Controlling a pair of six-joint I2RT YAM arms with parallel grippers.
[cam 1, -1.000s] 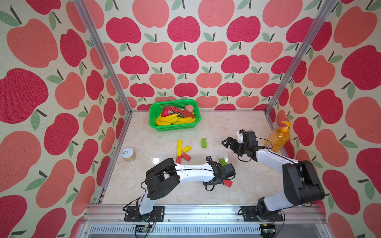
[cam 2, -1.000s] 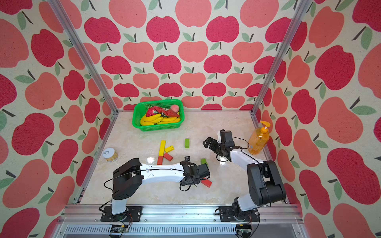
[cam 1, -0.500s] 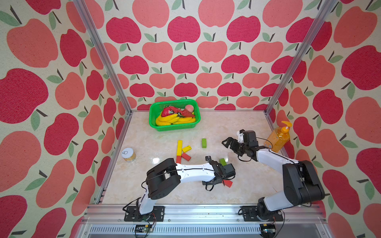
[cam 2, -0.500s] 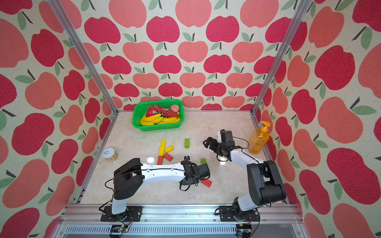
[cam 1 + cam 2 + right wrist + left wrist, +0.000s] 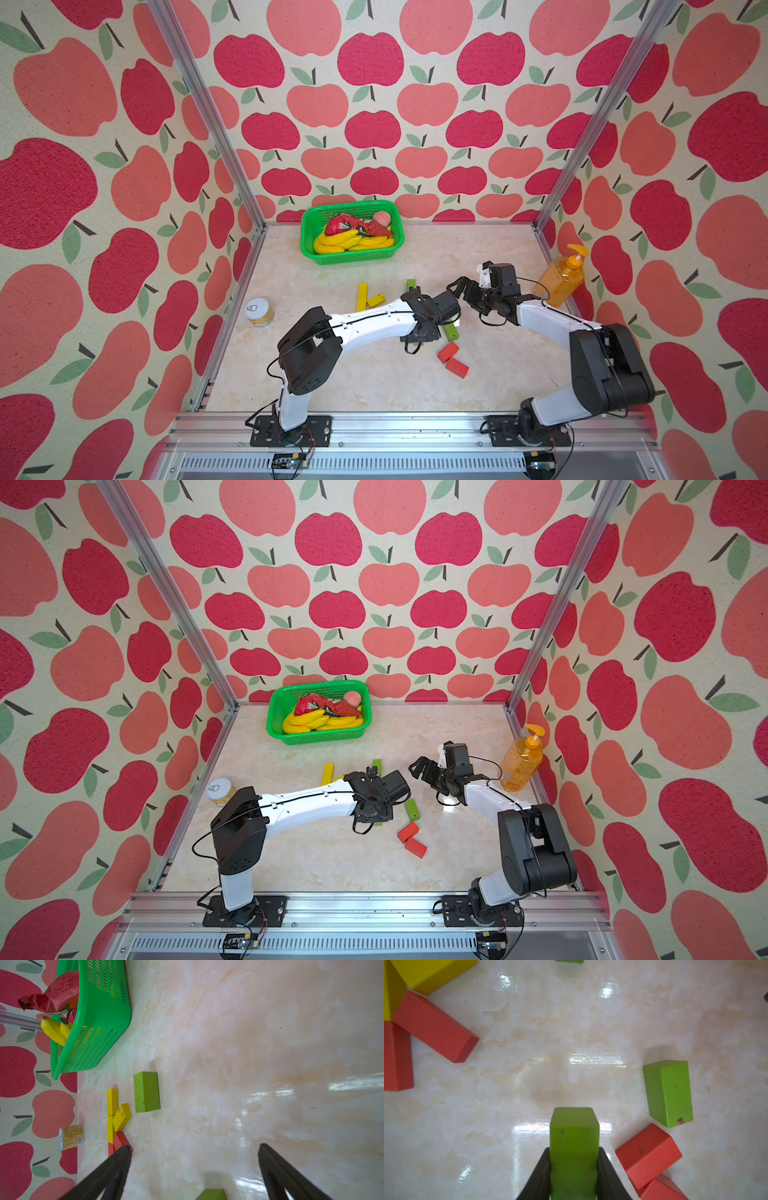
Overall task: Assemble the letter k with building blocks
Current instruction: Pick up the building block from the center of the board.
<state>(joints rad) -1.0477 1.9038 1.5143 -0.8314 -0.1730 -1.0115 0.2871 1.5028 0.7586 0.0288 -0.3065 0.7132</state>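
Note:
My left gripper [image 5: 574, 1149] is shut on a green block [image 5: 574, 1132], held just above the table. In a top view the left gripper [image 5: 424, 326] points down mid-table and hides that block. A loose green block [image 5: 451, 331] and two red blocks [image 5: 448, 351] [image 5: 457, 368] lie close to its right. Three yellow blocks [image 5: 361, 296] [image 5: 376, 300] sit to the left, joined by two red blocks [image 5: 433, 1026] [image 5: 396, 1057]. A third green block [image 5: 411, 284] lies behind. My right gripper [image 5: 459, 286] [image 5: 194, 1148] is open and holds nothing.
A green basket [image 5: 309, 232] with toy bananas stands at the back. A small tin [image 5: 258, 311] sits by the left wall. An orange pump bottle [image 5: 561, 282] stands by the right wall, just behind my right arm.
The left gripper has closed on a green block and moved up and back with it, uncovering the two red blocks to its right. The right arm has not moved.

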